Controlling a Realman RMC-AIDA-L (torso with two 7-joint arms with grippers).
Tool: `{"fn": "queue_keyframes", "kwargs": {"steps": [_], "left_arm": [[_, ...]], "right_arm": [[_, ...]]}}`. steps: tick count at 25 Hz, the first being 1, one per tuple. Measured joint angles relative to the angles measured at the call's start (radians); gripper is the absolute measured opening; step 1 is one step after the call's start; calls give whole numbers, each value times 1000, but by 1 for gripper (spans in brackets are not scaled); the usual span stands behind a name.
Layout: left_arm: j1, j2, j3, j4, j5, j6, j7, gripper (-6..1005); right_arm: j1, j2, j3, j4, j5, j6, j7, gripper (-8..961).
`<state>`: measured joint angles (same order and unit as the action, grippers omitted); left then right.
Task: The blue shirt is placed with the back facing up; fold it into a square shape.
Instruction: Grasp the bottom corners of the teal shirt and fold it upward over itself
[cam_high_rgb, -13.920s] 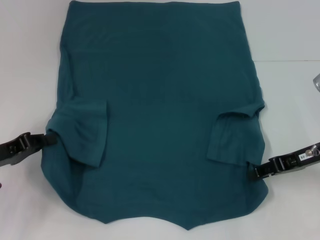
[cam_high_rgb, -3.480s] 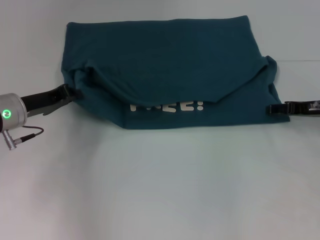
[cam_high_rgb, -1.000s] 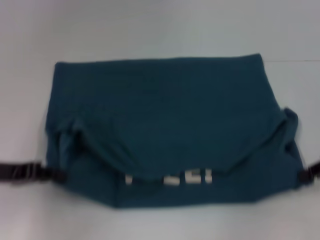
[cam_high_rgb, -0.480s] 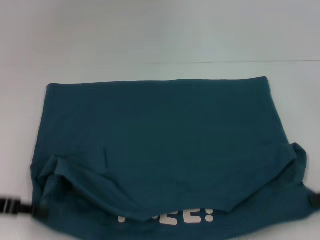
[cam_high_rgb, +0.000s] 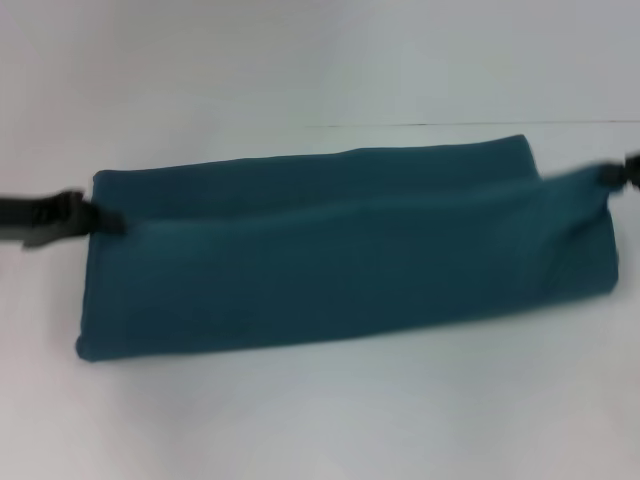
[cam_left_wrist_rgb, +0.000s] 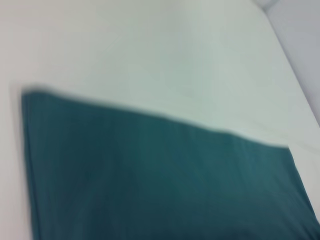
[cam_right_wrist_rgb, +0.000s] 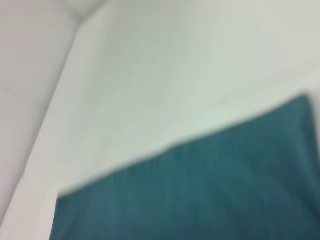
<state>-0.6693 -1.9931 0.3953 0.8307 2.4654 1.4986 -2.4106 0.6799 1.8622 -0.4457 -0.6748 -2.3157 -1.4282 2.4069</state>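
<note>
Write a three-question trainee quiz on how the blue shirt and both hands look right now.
1. True or false: white lettering shows on the blue shirt.
2. Which hand holds the right end of the shirt's lifted edge? A) left hand B) right hand
3. Fill in: the shirt is being ____ into a long band on the white table.

Key: 1 false; 2 B; 3 folded.

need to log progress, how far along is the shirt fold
Well along. The shirt is being folded into a long band on the table, plain side up, no sleeves showing. In hand: the left gripper and right gripper carry the lifted edge toward its far corners. Left: folding the band crosswise into a square.
</note>
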Motion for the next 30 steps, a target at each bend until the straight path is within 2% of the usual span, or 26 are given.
{"fn": "queue_keyframes", "kwargs": {"steps": [2,3,4,5,6,7,8,13,18,30], "left_arm": [[-36,-3,12,-21,0,-67,-11,-2],[-52,-6,20,-32,0,-101,-14,-2],[-65,-8,28,-42,-1,-137,-17,-2],[-78,-10,41,-54,0,-181,-21,-1],[-91,-12,54,-66,0,-225,-26,-1],[-103,-13,71,-81,0,-271,-31,-1],[-113,-14,87,-95,1,-310,-35,-1],[-131,-39,168,-142,7,-513,-45,-1],[-129,-51,209,-179,16,-629,-49,-1],[-123,-61,236,-181,23,-707,-87,-2]], "right_arm": [[11,24,-3,2,31,89,6,60],[23,55,-16,3,52,197,8,60],[31,69,-29,5,56,255,8,60],[31,69,-29,5,56,255,8,60],[48,88,-64,21,57,350,5,60],[58,92,-88,37,56,402,3,60],[58,92,-88,37,56,402,3,60],[86,105,-200,107,55,619,0,57],[119,113,-298,141,50,751,1,56],[224,115,-315,211,-28,865,8,57]]}}
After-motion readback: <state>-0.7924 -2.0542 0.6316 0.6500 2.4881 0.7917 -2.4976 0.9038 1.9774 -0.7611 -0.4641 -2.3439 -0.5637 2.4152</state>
